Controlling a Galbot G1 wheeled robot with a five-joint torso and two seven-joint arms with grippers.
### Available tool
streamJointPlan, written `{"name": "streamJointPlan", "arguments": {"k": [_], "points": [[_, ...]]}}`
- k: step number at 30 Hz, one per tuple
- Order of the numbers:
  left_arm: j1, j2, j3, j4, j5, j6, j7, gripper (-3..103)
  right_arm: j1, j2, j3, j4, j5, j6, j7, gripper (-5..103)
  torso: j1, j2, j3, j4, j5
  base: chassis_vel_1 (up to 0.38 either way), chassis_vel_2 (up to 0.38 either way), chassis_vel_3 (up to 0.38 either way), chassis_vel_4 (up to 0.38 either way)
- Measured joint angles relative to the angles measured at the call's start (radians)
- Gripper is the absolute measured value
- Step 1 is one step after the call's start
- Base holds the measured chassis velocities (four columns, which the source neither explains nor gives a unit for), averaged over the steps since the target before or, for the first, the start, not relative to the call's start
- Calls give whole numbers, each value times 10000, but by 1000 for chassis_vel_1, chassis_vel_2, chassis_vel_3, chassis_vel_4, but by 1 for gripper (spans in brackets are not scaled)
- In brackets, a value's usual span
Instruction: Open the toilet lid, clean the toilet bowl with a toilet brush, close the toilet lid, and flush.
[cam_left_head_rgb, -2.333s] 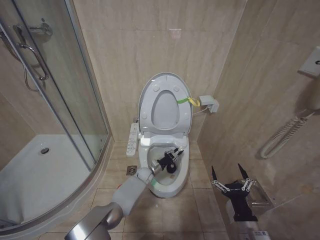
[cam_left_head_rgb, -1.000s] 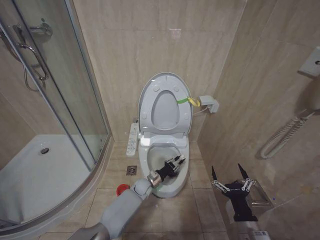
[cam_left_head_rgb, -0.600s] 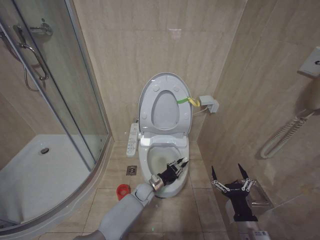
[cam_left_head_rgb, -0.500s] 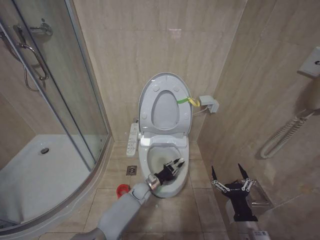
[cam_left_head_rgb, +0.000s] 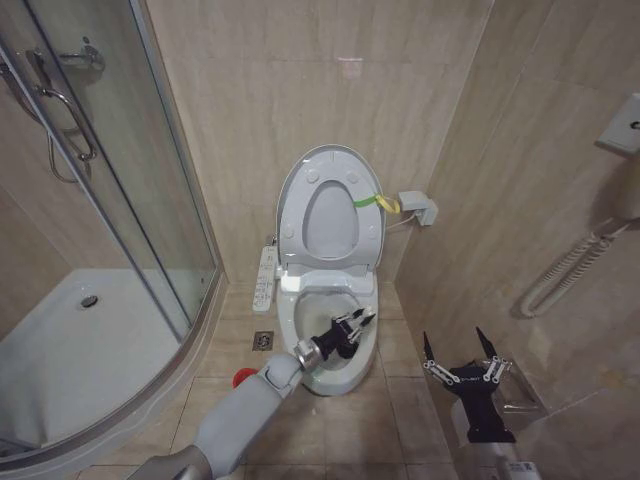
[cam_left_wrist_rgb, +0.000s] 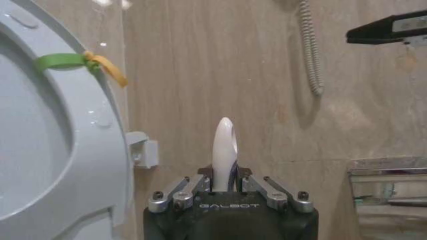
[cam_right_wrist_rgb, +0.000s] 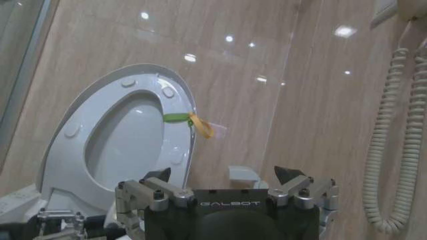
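The toilet lid (cam_left_head_rgb: 330, 208) stands raised against the back wall, with a yellow-green band (cam_left_head_rgb: 366, 201) on its edge. Below it the toilet bowl (cam_left_head_rgb: 322, 376) lies open. My left gripper (cam_left_head_rgb: 356, 324) reaches over the bowl's right side and is shut on the white handle of the toilet brush (cam_left_wrist_rgb: 224, 147); the bristle head is hidden. The lid (cam_left_wrist_rgb: 47, 130) rises beside that gripper (cam_left_wrist_rgb: 225, 173). The brush's red holder (cam_left_head_rgb: 243, 378) sits on the floor left of the bowl. My right gripper (cam_left_head_rgb: 454, 340) hangs open by the right wall, facing the lid (cam_right_wrist_rgb: 127, 130).
A glass shower enclosure (cam_left_head_rgb: 120, 200) with a white tray (cam_left_head_rgb: 70, 350) takes up the left side. The side control panel (cam_left_head_rgb: 266, 276) sticks out left of the seat. A coiled phone cord (cam_left_head_rgb: 565, 270) and a metal shelf (cam_left_head_rgb: 520, 400) are on the right wall.
Over the last seconds my left gripper swept with the brush from the bowl's middle toward its right front, then back a little toward the far right. The right arm stayed still.
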Motion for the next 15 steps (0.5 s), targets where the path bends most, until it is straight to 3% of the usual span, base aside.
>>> {"name": "streamJointPlan", "arguments": {"k": [15], "points": [[-314,-369,-290,2414,-645,-733,675,21,0,0,0,0,0,0,0,100,0,0,0,2,0,0,0,0,0]]}}
